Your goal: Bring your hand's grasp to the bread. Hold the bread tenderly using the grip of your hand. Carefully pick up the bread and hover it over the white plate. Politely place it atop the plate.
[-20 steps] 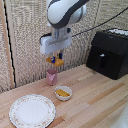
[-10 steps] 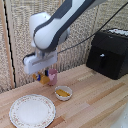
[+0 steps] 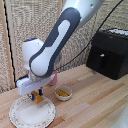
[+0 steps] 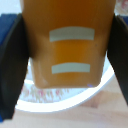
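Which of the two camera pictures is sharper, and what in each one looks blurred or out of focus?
Exterior view: the sharper one overall, though soft and coarse; the white plate, small bowl and black appliance have recognisable outlines. Wrist view: heavily blurred from closeness; the bread held in the pincer fills the picture as an orange mass, the dark fingers have smeared edges, and the plate rim is a pale glow.
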Tool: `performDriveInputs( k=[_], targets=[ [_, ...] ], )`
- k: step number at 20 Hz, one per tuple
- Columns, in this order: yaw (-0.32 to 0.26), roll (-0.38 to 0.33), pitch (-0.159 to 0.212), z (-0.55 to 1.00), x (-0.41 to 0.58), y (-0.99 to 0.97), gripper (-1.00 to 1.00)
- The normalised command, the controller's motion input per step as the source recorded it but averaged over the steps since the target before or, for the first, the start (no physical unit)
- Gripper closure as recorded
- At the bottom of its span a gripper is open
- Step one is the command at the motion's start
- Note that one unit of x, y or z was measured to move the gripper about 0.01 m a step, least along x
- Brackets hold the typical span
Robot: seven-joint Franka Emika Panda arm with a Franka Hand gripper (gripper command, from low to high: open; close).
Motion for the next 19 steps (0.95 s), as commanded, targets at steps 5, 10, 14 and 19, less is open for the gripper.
performDriveInputs(
  k=[5,10,14,19],
  targets=[
    [0.014,-0.075,-0.049,-0.39,0.167,0.26,1.0],
    [0.0,-0.016,-0.006,-0.15,0.119,0.11,-1.0],
    [0.022,0.003,0.013,0.25,0.094,0.01,-1.0],
    [-0.003,0.026,0.019,0.82,0.054,-0.12,-1.0]
  ],
)
